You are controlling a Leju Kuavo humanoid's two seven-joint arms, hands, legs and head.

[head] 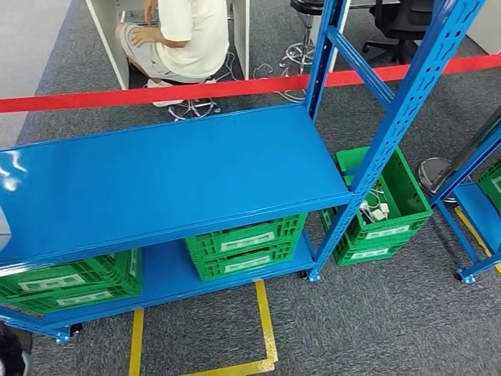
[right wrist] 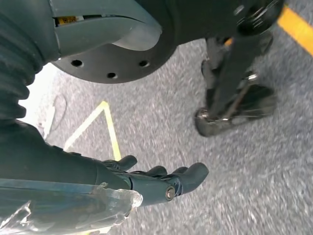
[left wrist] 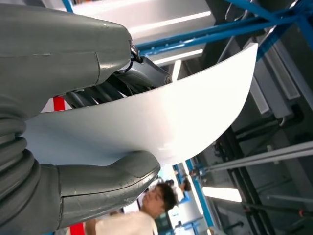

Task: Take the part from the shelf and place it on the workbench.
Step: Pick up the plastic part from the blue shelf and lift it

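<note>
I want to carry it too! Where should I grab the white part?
Grab the white part by its edge, coming in from the side. It is a thin curved sheet, so put a thumb on one face and fingers on the other, as the left hand does.

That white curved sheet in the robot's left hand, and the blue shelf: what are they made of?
The white sheet looks like thin glossy plastic or painted metal: smooth, evenly curved, with a soft sheen. The left hand grips it. The blue shelf looks like painted steel: glossy reflections, punched uprights.
</note>
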